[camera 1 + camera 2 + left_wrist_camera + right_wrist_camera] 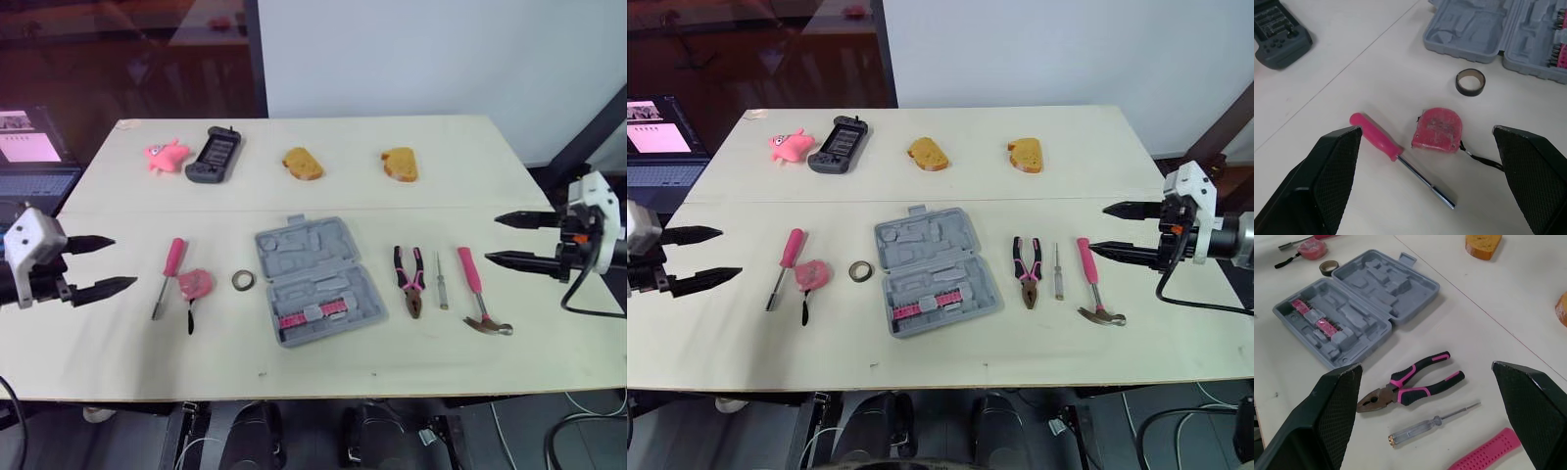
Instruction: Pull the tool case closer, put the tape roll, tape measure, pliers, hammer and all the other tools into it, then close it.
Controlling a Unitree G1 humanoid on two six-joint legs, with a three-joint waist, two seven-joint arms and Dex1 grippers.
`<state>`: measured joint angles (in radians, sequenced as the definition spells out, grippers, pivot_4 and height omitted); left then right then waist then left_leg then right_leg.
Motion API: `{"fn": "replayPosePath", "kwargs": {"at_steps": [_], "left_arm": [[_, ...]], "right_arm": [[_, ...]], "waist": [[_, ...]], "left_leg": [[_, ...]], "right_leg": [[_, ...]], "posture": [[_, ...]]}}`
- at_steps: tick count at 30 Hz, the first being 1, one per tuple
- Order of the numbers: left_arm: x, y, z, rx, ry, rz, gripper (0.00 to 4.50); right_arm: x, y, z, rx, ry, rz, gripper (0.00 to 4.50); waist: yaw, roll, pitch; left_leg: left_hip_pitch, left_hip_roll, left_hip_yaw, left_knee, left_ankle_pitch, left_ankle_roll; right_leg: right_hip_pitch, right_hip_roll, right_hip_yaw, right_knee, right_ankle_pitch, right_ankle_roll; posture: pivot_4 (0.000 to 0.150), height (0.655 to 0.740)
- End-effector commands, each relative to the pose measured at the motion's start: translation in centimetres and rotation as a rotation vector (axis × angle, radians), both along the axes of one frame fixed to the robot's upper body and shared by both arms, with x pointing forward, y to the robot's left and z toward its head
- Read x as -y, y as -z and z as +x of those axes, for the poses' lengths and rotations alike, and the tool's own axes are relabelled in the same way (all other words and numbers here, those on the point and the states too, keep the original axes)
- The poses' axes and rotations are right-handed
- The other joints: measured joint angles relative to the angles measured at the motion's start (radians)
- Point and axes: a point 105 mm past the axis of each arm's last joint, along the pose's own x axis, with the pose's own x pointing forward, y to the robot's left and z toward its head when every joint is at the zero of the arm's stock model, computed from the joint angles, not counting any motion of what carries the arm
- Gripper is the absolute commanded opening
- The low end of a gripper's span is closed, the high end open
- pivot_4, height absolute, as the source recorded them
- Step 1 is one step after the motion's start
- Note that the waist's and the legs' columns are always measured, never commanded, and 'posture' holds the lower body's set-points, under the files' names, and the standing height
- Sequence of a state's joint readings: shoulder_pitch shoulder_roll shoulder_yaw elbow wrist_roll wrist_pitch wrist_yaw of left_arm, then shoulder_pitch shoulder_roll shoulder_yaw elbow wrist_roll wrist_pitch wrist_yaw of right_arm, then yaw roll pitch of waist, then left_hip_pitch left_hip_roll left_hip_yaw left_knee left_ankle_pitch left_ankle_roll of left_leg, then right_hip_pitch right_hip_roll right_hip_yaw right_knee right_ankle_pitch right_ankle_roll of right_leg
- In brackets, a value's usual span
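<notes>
Two grippers, wide open, empty. Head view: open tool case [315, 279] mid-table, well apart from left gripper [122, 262] and right gripper [492, 239]. Left wrist view: tape measure [1437, 129] ahead of left gripper, tape roll [1470, 82] beyond. Right wrist view: pliers [1410, 389] ahead, tool case beyond.

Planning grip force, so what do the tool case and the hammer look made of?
Tool case: grey moulded plastic, matte, judging by its shaped recesses. Hammer: pink dotted-texture handle, probably rubber or plastic; head looks like dull, brownish metal.
</notes>
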<state>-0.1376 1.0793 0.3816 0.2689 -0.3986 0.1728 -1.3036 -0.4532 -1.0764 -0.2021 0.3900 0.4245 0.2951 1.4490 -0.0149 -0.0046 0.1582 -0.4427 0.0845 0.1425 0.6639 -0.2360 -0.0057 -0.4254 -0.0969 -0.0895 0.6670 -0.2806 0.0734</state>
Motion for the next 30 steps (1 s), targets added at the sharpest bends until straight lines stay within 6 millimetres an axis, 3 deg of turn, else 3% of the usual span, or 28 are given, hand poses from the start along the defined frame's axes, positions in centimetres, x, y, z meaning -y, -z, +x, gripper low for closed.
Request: {"fn": "replayPosePath", "kwargs": {"at_steps": [1,16,20,24,26,30], "left_arm": [[-0.2,-1.4,0.2,0.048,0.004,0.044,4.50],[0.4,-1.5,0.1,0.012,-0.011,-0.015,4.50],[0.5,-1.4,-0.8,0.008,-0.025,-0.020,4.50],[0.2,0.4,-2.0,-0.054,-0.064,0.115,4.50],[1.4,0.3,-2.4,-0.043,-0.065,0.056,4.50],[5.7,1.3,-4.2,-0.059,-0.038,-0.069,4.50]], "right_arm": [[0.2,-1.4,0.0,0.049,-0.006,-0.008,4.47],[-0.1,-1.0,0.0,0.049,0.000,0.015,4.47],[-1.1,-1.0,0.3,0.036,-0.026,0.023,4.47],[-3.0,-1.5,1.0,0.038,-0.049,0.068,4.47],[-4.2,-1.2,1.2,0.024,-0.071,0.061,4.47],[-8.0,0.1,1.9,-0.021,-0.158,0.030,4.47]], "waist": [[0.000,0.000,0.000],[0.000,0.000,0.000],[-0.002,0.000,0.000],[-0.007,0.001,0.001],[-0.005,0.001,0.001],[-0.002,0.001,0.000]], "left_leg": [[0.000,0.000,0.000,0.000,0.000,0.000],[0.000,0.000,0.000,0.000,0.000,0.000],[0.000,0.000,0.000,0.000,0.000,0.000],[0.000,0.000,0.000,0.000,0.000,0.000],[0.000,0.000,0.000,0.000,0.000,0.000],[0.000,0.000,-0.003,0.001,0.000,0.000]], "right_leg": [[0.000,0.000,0.000,0.000,0.000,0.000],[0.000,0.000,0.000,0.000,0.000,0.000],[0.000,0.000,0.000,0.001,0.000,0.000],[-0.001,0.000,0.001,0.001,0.000,0.000],[-0.001,0.000,0.001,0.001,0.000,0.000],[-0.001,-0.001,0.002,0.001,0.000,0.000]], "posture": [[0.150,0.7188],[0.150,0.7188],[0.150,0.7188],[0.150,0.7188],[0.150,0.7188],[0.150,0.7188]]}}
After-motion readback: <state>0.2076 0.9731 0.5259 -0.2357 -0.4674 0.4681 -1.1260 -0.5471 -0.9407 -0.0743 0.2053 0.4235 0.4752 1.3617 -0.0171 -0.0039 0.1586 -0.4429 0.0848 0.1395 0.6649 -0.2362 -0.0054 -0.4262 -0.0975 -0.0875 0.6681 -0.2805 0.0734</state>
